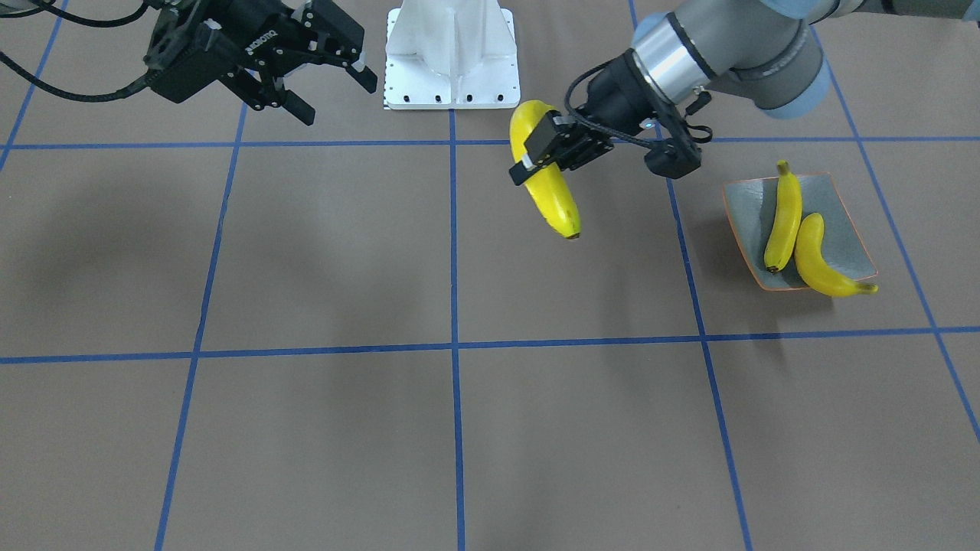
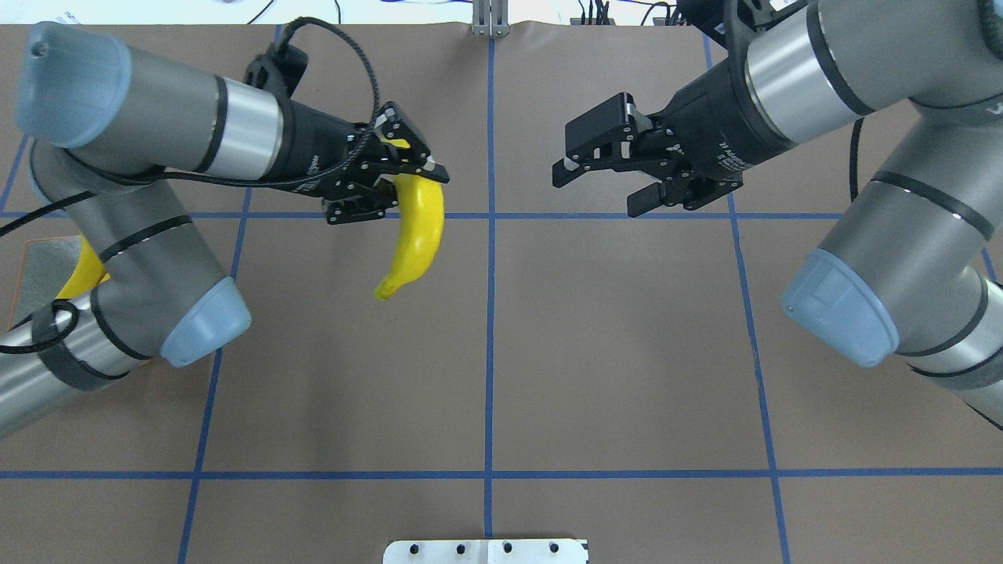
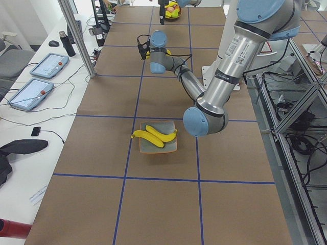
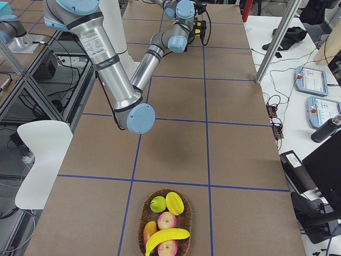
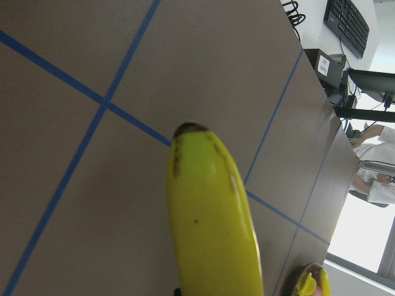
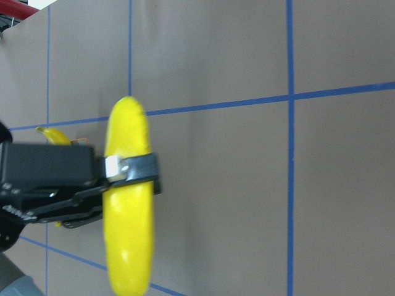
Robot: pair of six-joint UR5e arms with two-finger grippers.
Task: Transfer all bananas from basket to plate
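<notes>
My left gripper (image 1: 540, 157) is shut on a yellow banana (image 1: 553, 195) and holds it in the air over the table's middle; it also shows in the overhead view (image 2: 419, 227). The grey-green plate (image 1: 746, 210) lies on the table on my left side, with two bananas (image 1: 786, 218) lying on it, one overhanging its edge (image 1: 823, 268). In the overhead view my left arm hides most of the plate (image 2: 39, 266). My right gripper (image 2: 599, 192) is open and empty, facing the held banana. One more banana (image 4: 167, 238) lies in the basket (image 4: 143, 213).
The wicker basket at the table's right end also holds apples (image 4: 167, 220) and other fruit. The white robot base (image 1: 452, 57) stands at the table's edge between the arms. Blue tape lines divide the brown table. Desks with tablets stand beyond the far side.
</notes>
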